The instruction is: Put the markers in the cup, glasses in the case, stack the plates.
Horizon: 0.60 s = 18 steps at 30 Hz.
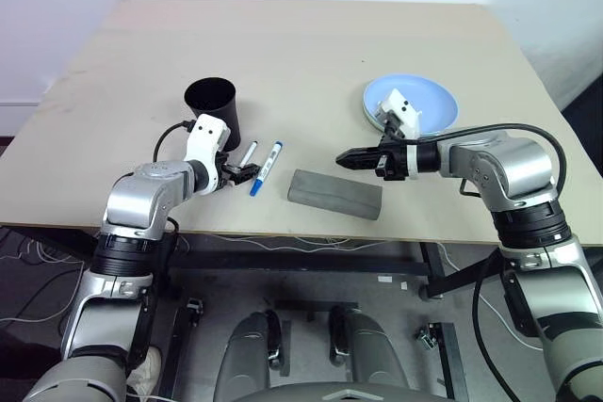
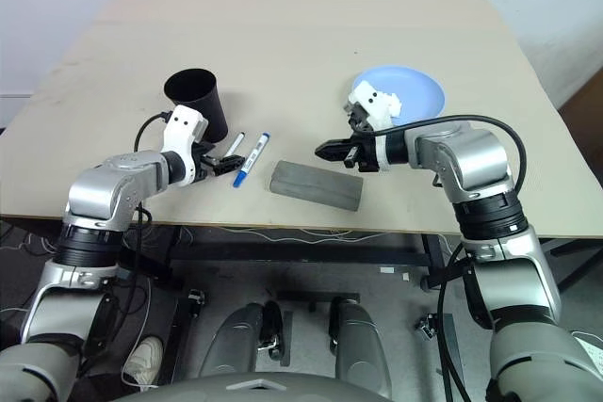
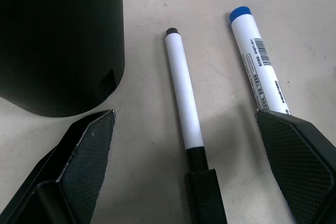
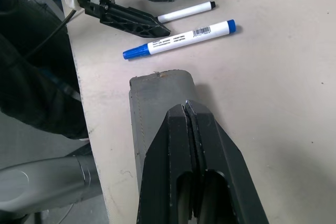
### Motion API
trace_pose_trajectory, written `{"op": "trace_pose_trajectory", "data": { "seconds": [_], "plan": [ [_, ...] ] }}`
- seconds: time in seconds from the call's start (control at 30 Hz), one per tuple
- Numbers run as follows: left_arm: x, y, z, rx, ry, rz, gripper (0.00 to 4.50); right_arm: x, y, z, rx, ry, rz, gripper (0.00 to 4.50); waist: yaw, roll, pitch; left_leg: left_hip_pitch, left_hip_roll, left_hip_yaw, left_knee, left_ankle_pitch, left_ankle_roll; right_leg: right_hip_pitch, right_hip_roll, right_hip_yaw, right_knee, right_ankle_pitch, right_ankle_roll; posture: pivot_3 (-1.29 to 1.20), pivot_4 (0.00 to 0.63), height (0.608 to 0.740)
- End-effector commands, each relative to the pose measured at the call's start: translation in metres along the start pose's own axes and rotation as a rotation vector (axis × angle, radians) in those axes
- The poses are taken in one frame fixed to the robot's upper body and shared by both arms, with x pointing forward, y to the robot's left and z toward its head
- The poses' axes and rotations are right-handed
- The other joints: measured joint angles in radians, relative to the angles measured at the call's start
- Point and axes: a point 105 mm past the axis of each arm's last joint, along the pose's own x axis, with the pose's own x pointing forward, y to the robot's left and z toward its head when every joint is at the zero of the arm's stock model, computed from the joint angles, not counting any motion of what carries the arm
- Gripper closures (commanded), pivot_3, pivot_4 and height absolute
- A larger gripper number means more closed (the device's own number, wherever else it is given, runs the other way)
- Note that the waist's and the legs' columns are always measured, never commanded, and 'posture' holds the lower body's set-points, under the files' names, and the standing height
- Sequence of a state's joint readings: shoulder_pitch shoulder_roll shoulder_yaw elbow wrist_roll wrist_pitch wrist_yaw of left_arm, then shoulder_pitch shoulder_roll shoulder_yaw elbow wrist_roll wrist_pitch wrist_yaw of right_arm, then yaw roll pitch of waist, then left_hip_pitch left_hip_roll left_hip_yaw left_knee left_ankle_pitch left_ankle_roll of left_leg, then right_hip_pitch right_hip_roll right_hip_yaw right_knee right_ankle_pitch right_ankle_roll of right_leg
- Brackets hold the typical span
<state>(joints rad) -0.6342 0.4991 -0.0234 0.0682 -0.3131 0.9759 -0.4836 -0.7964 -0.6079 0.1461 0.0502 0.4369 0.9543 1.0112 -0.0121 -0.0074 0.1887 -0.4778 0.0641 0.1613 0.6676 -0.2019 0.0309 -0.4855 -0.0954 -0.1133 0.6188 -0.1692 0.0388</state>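
The black cup stands upright at the left of the table. Beside it lie two markers, one black-capped and one blue-capped. My left gripper is open and low over the table, its fingers straddling the black-capped marker, with the cup just beyond one finger. The grey case lies closed near the front edge. My right gripper hovers over it, shut and holding nothing. The light blue plate rests on the pale green one. The glasses are out of view.
The table's front edge runs just in front of the case and both wrists. Bare tabletop stretches across the far half. In the right wrist view my left gripper lies close to both markers.
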Motion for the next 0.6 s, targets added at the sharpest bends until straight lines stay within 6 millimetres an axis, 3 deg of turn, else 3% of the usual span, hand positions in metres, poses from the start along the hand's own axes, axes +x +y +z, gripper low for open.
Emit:
{"op": "trace_pose_trajectory", "data": {
  "seconds": [0.03, 0.6],
  "plan": [
    [-0.003, -0.002, 0.005, -0.003, 0.032, 0.009, 0.00, -0.008, -0.004, 0.013, -0.015, -0.041, -0.025, 4.47, -0.001, 0.000, 0.000, 0.000, 0.000, 0.000, 0.000, 0.000, 0.000, 0.000, 0.000, 0.000, 0.000, 0.000, 0.000, 0.00, 0.150, 0.710],
    [-0.018, -0.004, -0.014, -0.044, 0.201, 0.019, 0.00, -0.007, -0.012, 0.011, 0.008, -0.025, -0.049, 4.47, -0.003, 0.000, 0.000, 0.002, 0.000, 0.000, 0.000, 0.000, 0.000, 0.002, 0.000, 0.000, 0.000, 0.000, 0.000, 0.00, 0.150, 0.710]
  ]
}}
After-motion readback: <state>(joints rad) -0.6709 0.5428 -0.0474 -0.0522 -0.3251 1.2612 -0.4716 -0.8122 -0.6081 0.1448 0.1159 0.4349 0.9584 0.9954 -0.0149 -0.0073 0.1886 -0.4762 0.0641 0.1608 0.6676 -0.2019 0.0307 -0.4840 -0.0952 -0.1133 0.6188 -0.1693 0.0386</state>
